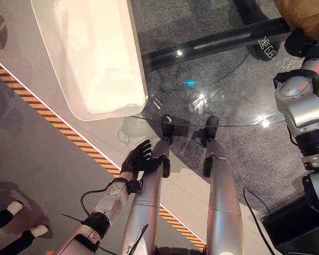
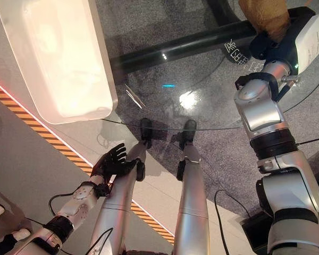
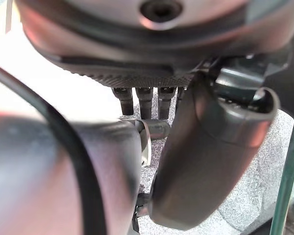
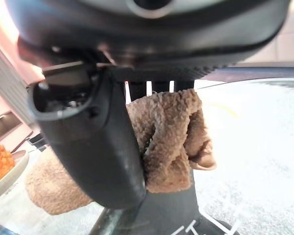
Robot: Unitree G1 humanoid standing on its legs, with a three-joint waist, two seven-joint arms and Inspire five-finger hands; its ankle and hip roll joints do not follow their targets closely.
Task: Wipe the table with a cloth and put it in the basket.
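Glass table (image 1: 228,101) over grey speckled floor (image 1: 266,154), white basket (image 1: 90,53) at its left edge.

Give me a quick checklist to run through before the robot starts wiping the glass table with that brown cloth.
1. Cloth held: ok. The right hand is closed on the brown cloth.
2. Cloth on the glass: cannot tell. It shows above the far right of the glass table, contact unclear.
3. Left hand out of the way: ok. The left hand hangs open below the table's near edge.
4. Basket within reach: cannot tell. A white tray sits on the table's left side.
5. Bystander clearance: not ok. A person's shoes stand on the floor at the robot's left.
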